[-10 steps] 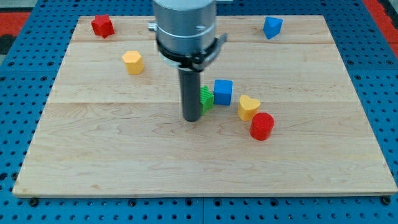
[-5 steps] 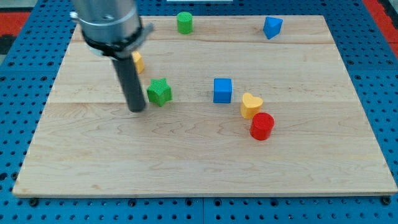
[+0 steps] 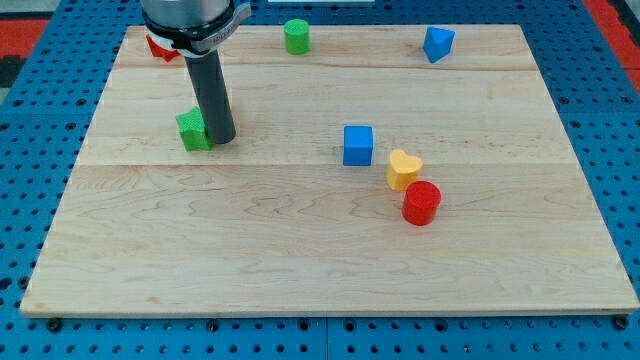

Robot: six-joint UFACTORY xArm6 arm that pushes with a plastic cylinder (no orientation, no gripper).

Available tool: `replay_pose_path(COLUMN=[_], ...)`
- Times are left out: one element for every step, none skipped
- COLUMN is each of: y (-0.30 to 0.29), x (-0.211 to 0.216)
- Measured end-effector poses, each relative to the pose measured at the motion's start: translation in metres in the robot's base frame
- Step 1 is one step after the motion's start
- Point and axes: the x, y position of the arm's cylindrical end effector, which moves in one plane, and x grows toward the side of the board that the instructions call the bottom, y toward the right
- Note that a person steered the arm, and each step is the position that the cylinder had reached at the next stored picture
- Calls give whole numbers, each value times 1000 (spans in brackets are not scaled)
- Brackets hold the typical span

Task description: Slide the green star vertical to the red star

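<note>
The green star (image 3: 193,130) lies on the wooden board (image 3: 300,260) at the view's left, below the red star (image 3: 157,45), which sits at the top left and is mostly hidden behind the arm. My tip (image 3: 220,139) rests on the board touching the green star's right side. The rod stands upright above it.
A green cylinder (image 3: 296,36) stands at the top middle and a blue block (image 3: 437,43) at the top right. A blue cube (image 3: 358,145), a yellow heart (image 3: 403,169) and a red cylinder (image 3: 421,202) sit right of centre. The yellow block seen earlier is hidden.
The green star has slid left from beside the blue cube to below the red star. My tip moved from the star's left side to its right side.
</note>
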Motion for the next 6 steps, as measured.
replay_pose_path(y=[6,-57,-103,-103,-101,-101], x=[-27,-9,-2,-3,-3,-14])
